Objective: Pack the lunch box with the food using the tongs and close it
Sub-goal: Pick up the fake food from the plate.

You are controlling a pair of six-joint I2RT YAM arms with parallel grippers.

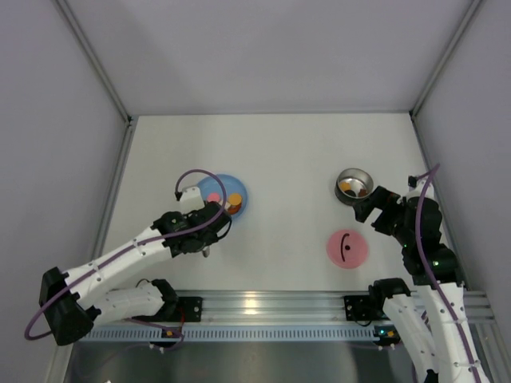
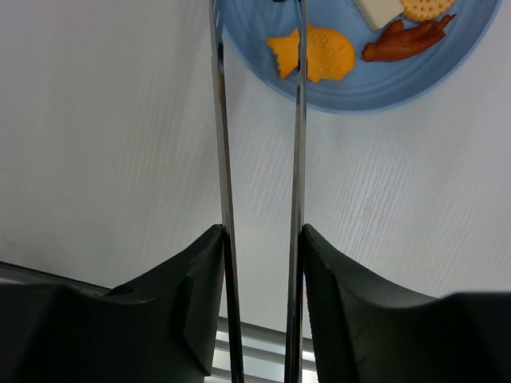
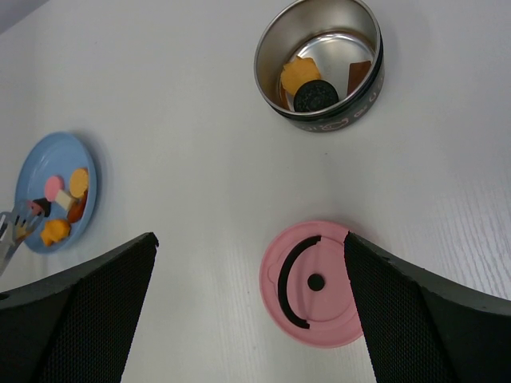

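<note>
Tongs (image 2: 299, 159) gripped by left end effector (image 2: 262, 239), reaching over blue plate (image 2: 383, 88)

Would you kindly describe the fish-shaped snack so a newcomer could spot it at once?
Find the light-blue plate on the table's left side. The fish-shaped snack lies near its edge, where one arm of the tongs crosses it. Unlike the round cracker, white block and reddish strip, it is orange with a tail.

Overhead camera looks steeply down on the whole table (image 1: 287, 159). Left wrist view sits close over the blue plate (image 2: 383, 88); right wrist view catches it distant, far left.
</note>
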